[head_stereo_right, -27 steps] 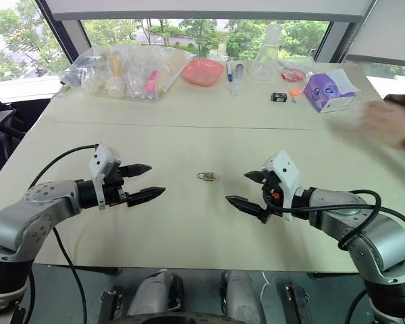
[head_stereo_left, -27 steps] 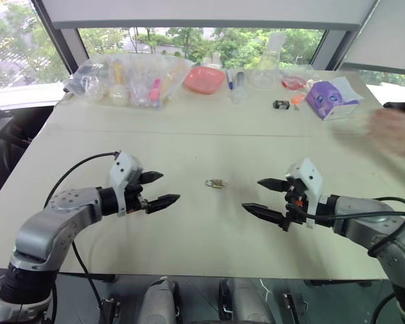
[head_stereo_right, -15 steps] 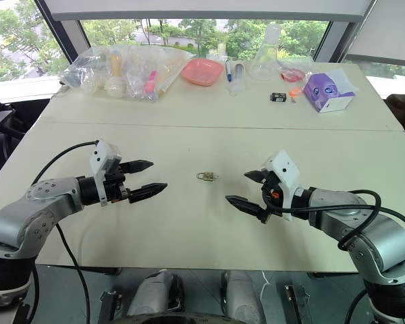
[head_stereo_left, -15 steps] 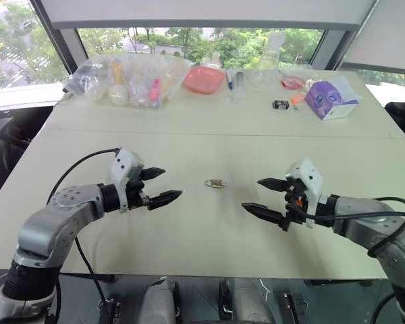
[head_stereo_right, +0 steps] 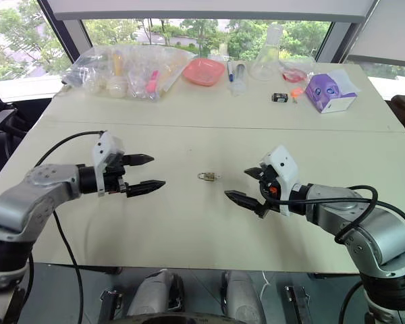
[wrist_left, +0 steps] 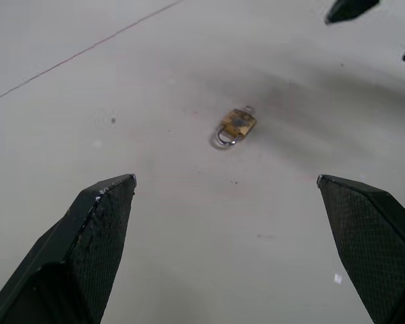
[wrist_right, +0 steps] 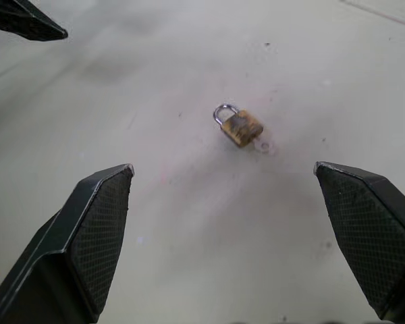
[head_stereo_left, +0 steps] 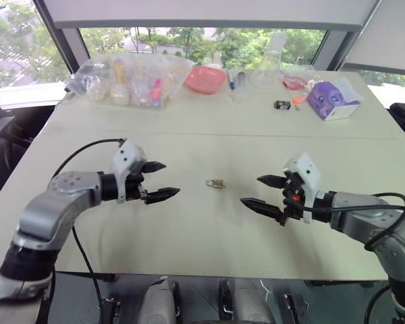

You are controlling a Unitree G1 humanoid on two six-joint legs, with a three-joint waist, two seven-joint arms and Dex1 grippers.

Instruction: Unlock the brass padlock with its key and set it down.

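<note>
Head pair looks forward and down over the table [head_stereo_left: 209, 236] from above. Each wrist camera peers close along its own fingers, and all views share the brass padlock [wrist_left: 237, 124] lying mid-table.

free: bare table [head_stereo_left: 209, 223] all around brass padlock [head_stereo_left: 217, 183] | obstacles: clutter far back only

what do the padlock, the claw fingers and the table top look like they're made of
Brass padlock: yellow-brass metal body, dull and somewhat tarnished, with a shiny silvery metal shackle and a small silvery key at its base.
Claw fingers: matte black with a fine cross-hatched grip texture; probably plastic or rubber, hard to tell.
Table: smooth off-white top with faint specks, likely laminate.
</note>
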